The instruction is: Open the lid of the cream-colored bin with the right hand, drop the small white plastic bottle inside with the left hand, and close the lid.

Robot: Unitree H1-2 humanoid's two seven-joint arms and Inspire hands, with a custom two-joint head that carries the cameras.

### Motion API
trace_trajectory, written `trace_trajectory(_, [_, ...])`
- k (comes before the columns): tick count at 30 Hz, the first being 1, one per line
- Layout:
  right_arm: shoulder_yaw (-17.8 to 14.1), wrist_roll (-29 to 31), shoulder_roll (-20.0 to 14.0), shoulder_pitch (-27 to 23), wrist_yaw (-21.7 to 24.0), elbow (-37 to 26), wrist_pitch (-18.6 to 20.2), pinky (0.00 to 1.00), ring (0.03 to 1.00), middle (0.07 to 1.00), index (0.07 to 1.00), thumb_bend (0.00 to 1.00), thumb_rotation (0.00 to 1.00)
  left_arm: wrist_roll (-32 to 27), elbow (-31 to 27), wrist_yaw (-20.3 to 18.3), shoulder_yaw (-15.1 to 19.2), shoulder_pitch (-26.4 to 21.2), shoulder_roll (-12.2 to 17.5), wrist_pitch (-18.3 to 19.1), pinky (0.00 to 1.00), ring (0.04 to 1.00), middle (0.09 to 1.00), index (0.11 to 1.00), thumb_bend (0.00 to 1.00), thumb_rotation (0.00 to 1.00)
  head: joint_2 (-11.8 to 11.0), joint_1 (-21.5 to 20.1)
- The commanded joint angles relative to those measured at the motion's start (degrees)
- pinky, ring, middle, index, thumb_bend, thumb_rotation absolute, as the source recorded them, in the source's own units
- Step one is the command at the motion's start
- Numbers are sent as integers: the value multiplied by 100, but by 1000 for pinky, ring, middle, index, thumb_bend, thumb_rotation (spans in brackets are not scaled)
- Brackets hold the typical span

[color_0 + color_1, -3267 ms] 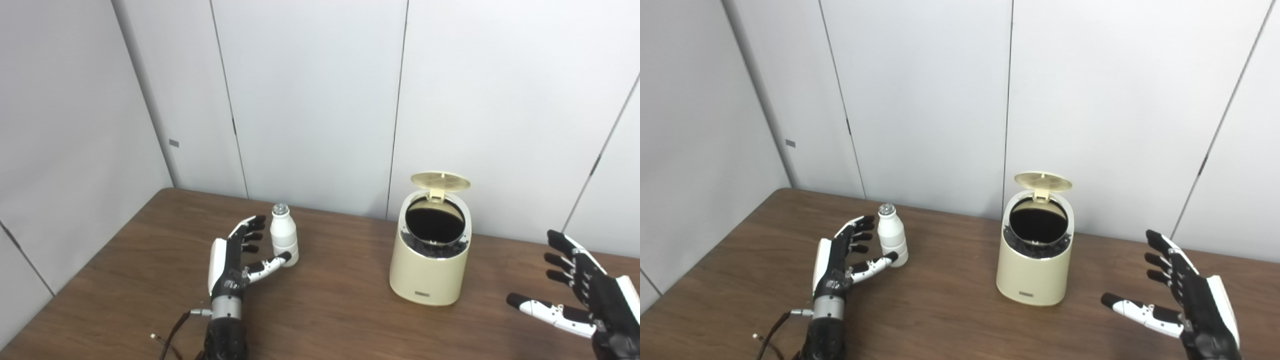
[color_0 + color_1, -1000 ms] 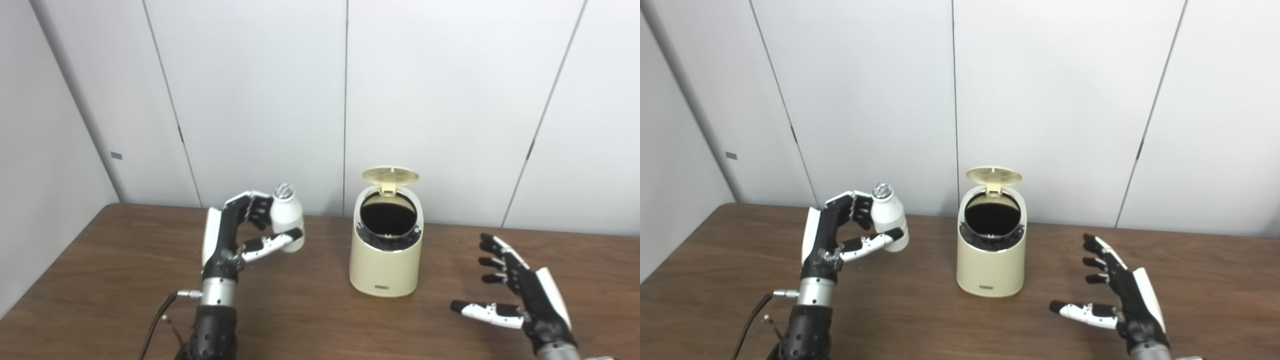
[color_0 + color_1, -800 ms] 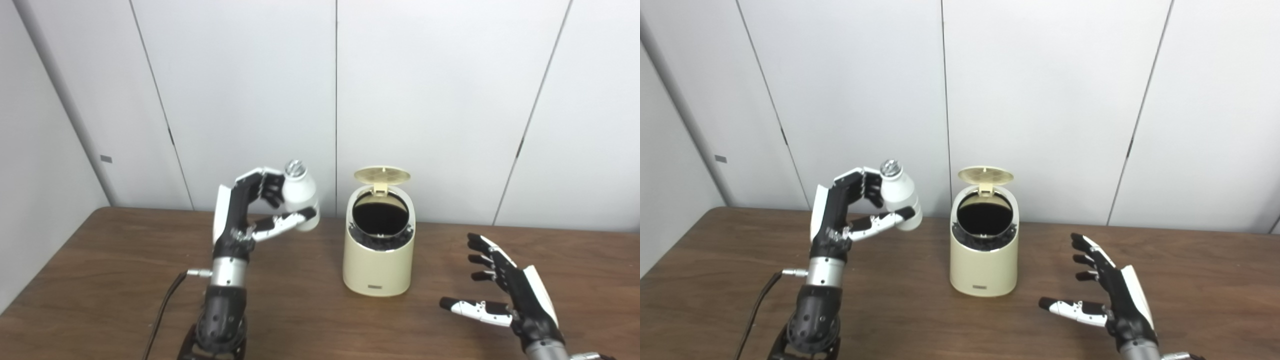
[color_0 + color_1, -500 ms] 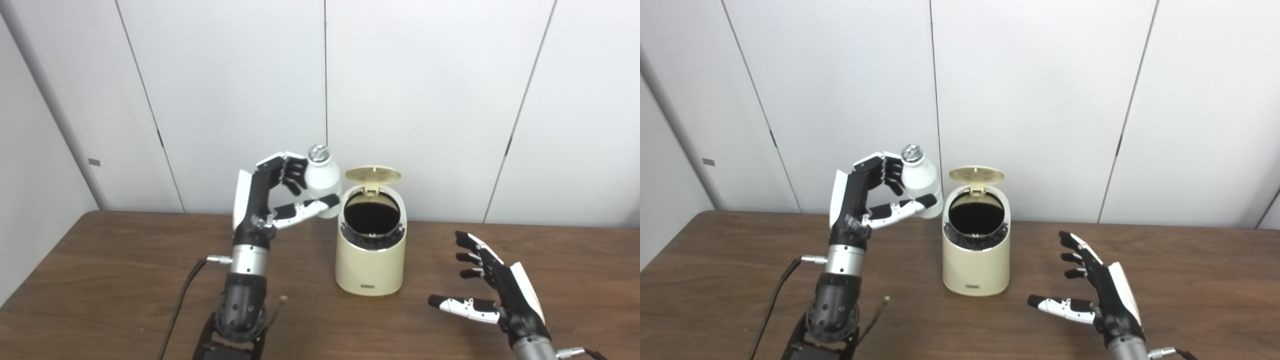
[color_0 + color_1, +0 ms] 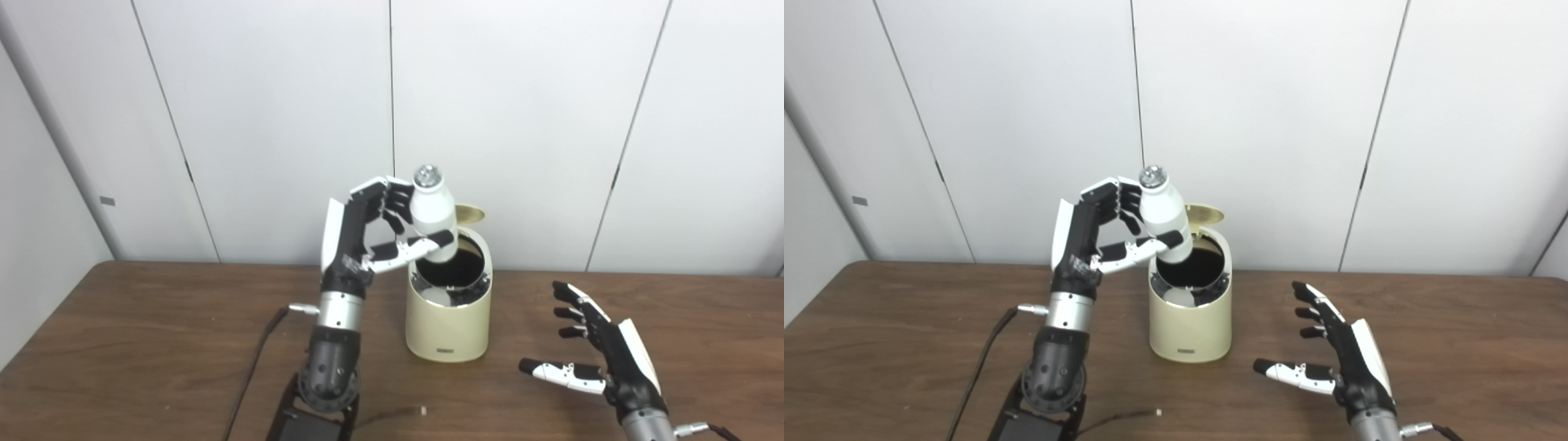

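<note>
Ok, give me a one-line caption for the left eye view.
Left hand holds the white bottle over the open cream bin; right hand waits open.

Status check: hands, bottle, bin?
Left hand shut on bottle, upright over open bin. Right hand open, beside bin. Lid up, opening partly blocked by the bottle.

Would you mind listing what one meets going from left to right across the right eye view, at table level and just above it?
Left hand → small white plastic bottle held in it → cream-colored bin with its lid up → right hand, open beside the bin.
</note>
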Motion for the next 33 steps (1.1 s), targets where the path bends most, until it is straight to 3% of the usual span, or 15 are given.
trace_trajectory(1, [-42,-9,11,-154,-100,-165,-198,669,805,864,860,710,231,6,37,71,-30,-330,-31,-407,281,418,475,499,507,0,10,-1])
trace_trajectory(9, [-64,0,8,-153,-113,-155,-246,668,805,862,858,719,245,387,659,312,-154,-403,-55,-904,224,412,448,497,507,0,26,-31])
trace_trajectory(11, [-65,3,7,-156,-113,-158,-248,667,803,862,858,720,240,460,792,397,-172,-427,-54,-1004,200,323,418,488,520,0,22,-37])
trace_trajectory(15, [-62,6,5,-167,-139,-115,-313,664,804,861,856,724,244,591,1055,698,-279,-487,-26,-1082,153,265,399,483,523,0,21,-60])
trace_trajectory(23, [-32,-47,20,-167,-192,-145,-313,662,799,855,855,725,248,648,1587,1677,-971,-716,282,-1087,133,271,470,477,528,0,13,-114])
trace_trajectory(26, [-31,-57,16,-165,-207,-144,-324,654,796,854,855,721,247,535,1746,1980,-1239,-807,380,-1087,144,291,402,487,523,0,9,-132])
trace_trajectory(33, [-40,-33,10,-138,-193,-176,-315,662,802,860,857,717,248,241,1980,2512,-1777,-992,566,-1087,187,324,400,492,523,0,19,-155])
